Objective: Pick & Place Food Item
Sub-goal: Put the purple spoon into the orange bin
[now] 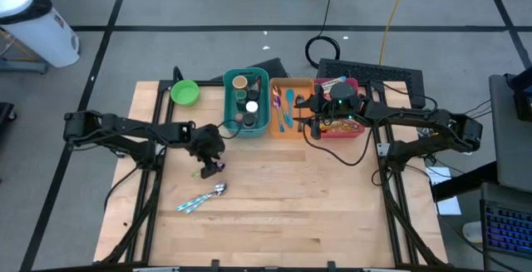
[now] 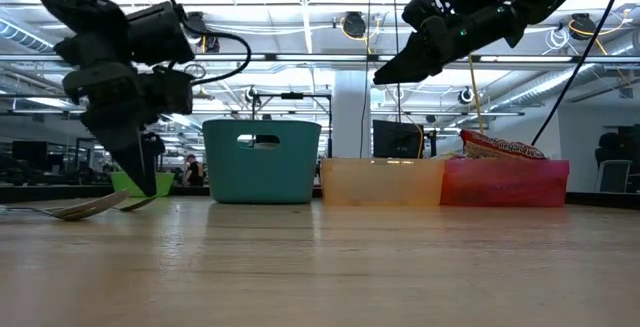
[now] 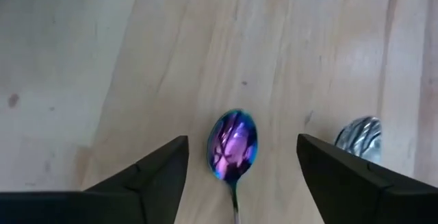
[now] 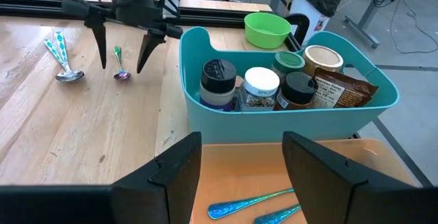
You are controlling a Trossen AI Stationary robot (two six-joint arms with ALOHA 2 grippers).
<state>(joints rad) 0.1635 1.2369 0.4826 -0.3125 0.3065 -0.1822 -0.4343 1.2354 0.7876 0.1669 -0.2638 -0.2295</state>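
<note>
My left gripper (image 1: 212, 165) is open and points down at the table, left of centre. Its fingers stand on either side of a small purple spoon (image 3: 233, 145) without touching it; the spoon lies flat on the wood. My right gripper (image 1: 309, 110) is open and empty, raised above the orange bin (image 4: 226, 176) of blue utensils (image 4: 253, 207). A teal bin (image 4: 287, 111) holds jars and a brown snack bag (image 4: 335, 90). A red bin (image 2: 505, 182) holds a red snack bag (image 2: 505, 149).
Two silver spoons with blue-patterned handles (image 1: 204, 197) lie near the purple spoon, toward the near edge. A green bowl (image 1: 184, 92) stands at the far left of the row of bins. The near half of the table (image 1: 332, 205) is mostly bare wood.
</note>
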